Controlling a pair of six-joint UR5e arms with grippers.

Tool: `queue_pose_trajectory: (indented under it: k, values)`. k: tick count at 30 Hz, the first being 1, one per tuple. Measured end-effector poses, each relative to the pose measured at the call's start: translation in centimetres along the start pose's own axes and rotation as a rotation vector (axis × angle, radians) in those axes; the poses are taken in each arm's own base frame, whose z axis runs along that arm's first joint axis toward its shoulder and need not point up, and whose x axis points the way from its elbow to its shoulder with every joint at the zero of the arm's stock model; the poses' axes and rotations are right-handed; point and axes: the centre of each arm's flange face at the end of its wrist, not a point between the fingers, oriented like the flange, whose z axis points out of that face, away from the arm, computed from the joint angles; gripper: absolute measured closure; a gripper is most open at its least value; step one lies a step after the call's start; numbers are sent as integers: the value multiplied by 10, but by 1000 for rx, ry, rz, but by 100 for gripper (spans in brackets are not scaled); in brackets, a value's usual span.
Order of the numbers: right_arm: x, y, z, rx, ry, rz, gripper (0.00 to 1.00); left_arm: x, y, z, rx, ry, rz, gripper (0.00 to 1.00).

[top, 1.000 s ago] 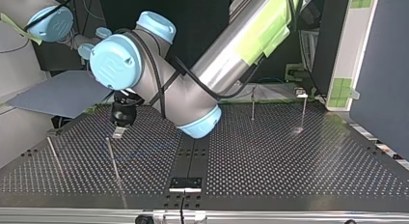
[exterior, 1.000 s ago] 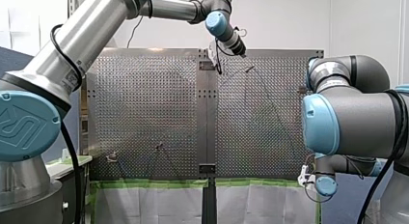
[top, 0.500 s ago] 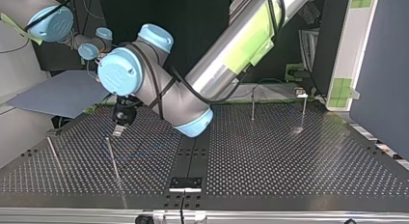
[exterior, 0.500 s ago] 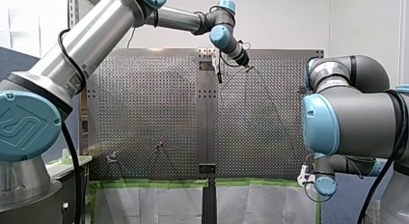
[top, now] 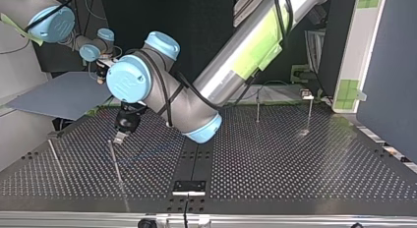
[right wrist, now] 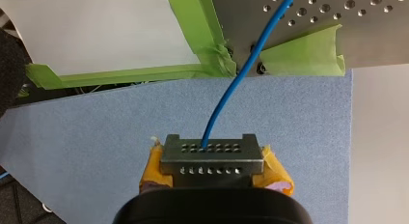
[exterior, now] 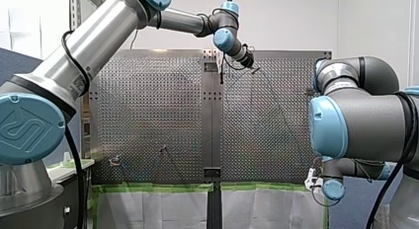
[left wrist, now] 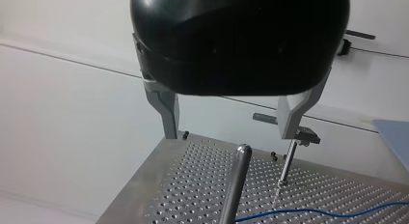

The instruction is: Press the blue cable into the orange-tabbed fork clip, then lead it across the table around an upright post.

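left gripper [left wrist: 230, 135] jaws apart, upright post [left wrist: 236, 180] ahead | right gripper [right wrist: 207, 155] clamped on blue cable [right wrist: 231, 89] | advice: lead cable taut, low

In the top view my left arm's grey elbow [top: 172, 102] blocks the perforated metal desk [top: 295, 159] behind it. The thin blue cable [right wrist: 230, 91] vanishes into the grip of my right hand [right wrist: 208, 154], and its far end runs out of sight. In the front view the small clip [exterior: 114, 161] is too tiny to read.
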Motion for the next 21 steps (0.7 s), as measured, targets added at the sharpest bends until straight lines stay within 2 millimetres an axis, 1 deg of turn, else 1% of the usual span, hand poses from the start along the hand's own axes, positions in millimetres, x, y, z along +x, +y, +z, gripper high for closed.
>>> queue_pose_trajectory:
  k: [7,21]
  values:
    - [0,-1,0,5,-1,0,100,15,0,8,-3,10,61,0]
    - [-2,-4,-1,21,-5,5,100,16,-1,8,-47,1,75,0]
